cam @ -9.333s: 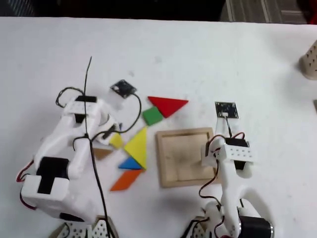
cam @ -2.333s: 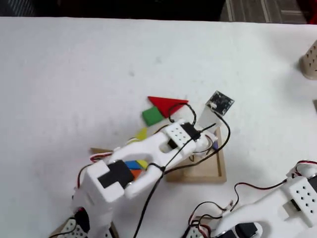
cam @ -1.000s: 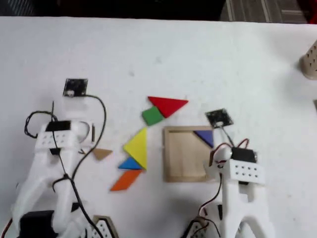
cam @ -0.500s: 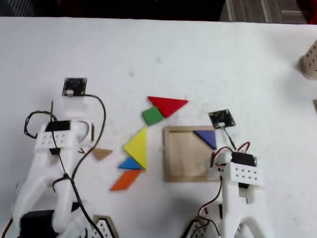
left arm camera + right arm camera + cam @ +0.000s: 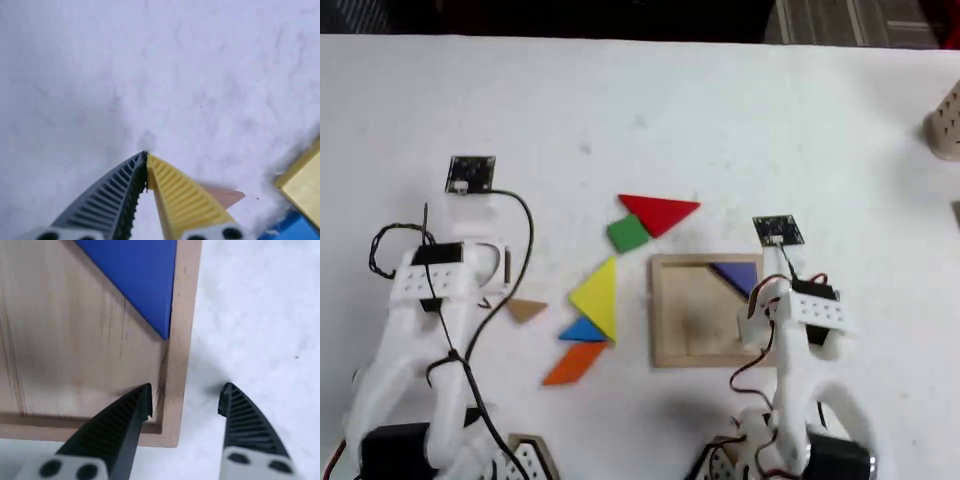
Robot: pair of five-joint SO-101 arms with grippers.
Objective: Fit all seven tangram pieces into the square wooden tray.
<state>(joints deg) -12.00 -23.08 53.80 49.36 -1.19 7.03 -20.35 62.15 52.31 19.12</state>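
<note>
While the right fingers (image 5: 125, 425) stand spread astride the tray (image 5: 182, 300) rim, one inside and one over the bench (image 5: 260, 315), the blue triangle (image 5: 135, 275) lies in the tray's corner, partly cut off at the frame edge. The left fingers (image 5: 175, 195) are clenched on nothing, and the yellow one half hides a tan triangle (image 5: 225, 196).

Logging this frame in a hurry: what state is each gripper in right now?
Left gripper: closed, holding nothing.
Right gripper: open, straddling the wooden tray side wall, holding nothing.
</note>
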